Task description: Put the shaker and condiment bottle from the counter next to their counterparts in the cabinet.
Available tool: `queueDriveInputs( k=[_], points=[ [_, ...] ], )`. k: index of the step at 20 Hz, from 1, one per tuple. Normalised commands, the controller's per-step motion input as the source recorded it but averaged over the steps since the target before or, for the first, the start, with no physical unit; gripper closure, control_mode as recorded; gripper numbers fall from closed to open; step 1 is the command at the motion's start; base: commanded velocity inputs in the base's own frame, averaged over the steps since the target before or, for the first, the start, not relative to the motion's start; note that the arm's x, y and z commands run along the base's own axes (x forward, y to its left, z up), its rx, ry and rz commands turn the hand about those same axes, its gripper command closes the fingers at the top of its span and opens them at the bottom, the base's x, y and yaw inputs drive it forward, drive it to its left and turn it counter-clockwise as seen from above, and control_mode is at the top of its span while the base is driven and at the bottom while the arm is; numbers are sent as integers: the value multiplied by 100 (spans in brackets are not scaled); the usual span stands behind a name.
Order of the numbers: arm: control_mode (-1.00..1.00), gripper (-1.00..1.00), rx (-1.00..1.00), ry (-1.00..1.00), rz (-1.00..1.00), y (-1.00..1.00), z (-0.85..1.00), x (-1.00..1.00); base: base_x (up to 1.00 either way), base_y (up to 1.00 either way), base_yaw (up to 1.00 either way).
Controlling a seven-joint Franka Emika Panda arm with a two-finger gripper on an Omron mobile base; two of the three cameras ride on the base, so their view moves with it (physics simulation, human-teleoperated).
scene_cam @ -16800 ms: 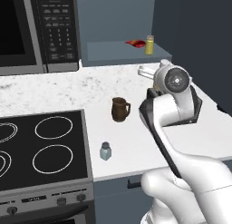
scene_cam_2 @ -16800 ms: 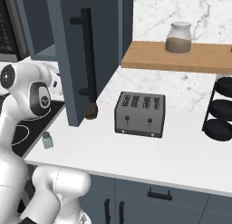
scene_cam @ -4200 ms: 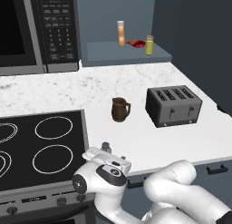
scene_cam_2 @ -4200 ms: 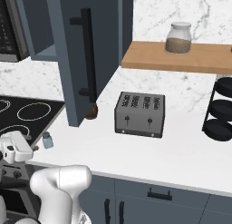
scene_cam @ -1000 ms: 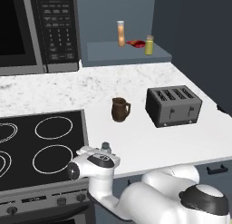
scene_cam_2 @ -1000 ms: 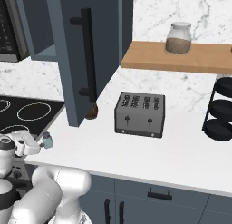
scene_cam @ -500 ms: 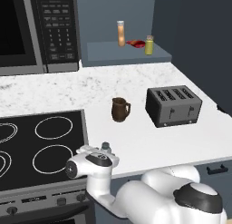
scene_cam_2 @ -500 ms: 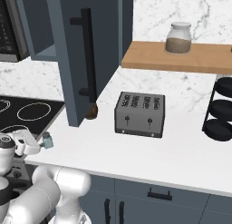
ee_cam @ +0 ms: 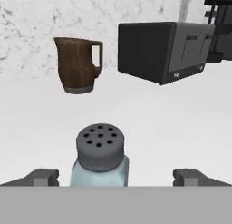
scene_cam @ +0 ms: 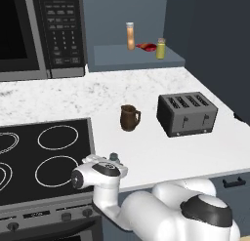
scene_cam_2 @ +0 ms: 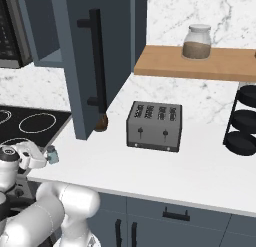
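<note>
At counter front edge, beside stove: shaker upright just ahead of gripper fingertips, jaws spread wide, not touching. Likely light, rigid, smooth; grip body below cap. Condiment bottle already in cabinet.

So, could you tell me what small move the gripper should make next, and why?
Probably move a little further forward toward the shaker: the gripper is open, its fingertips still just short of the shaker on the counter. The condiment bottle already stands in the cabinet.
</note>
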Motion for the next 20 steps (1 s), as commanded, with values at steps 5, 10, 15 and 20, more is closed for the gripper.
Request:
queueDriveInputs(
  k=[5, 10, 15, 20],
  points=[
    [-100, -100, 1, 0, 0, 0, -11, 7, 0, 0, 0],
    [-100, -100, 4, 0, 0, -9, -3, 14, 0, 0, 0],
    [-100, -100, 3, 0, 0, 0, -4, 24, 0, 0, 0],
    [-100, 100, 2, 0, 0, 0, -20, 18, 0, 0, 0]
  ],
)
